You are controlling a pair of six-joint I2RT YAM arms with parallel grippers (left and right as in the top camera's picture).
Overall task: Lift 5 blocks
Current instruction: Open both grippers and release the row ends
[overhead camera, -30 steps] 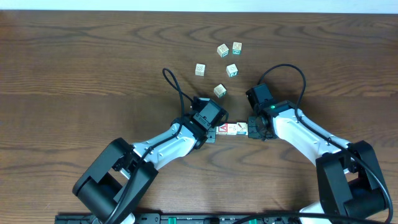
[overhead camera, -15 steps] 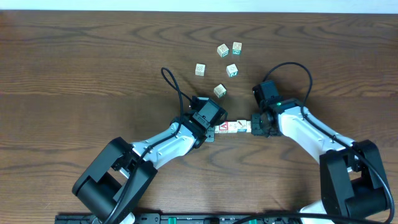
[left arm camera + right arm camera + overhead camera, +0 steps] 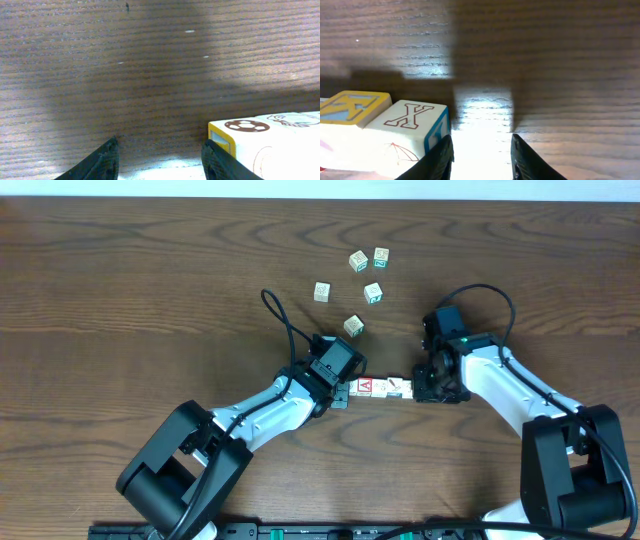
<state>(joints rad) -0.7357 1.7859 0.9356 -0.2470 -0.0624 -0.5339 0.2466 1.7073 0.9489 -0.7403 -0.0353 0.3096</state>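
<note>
Left fingers (image 3: pixel 97 164) and right fingers (image 3: pixel 530 162) stand parted, empty, flanking a row of blocks (image 3: pixel 380 387)

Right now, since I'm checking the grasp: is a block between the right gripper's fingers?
No: the right gripper frames bare table; the X block lies outside it.

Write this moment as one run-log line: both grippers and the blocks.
left gripper: open, empty | right gripper: open, empty | block row: on table between grippers | loose blocks: five, untouched
</note>
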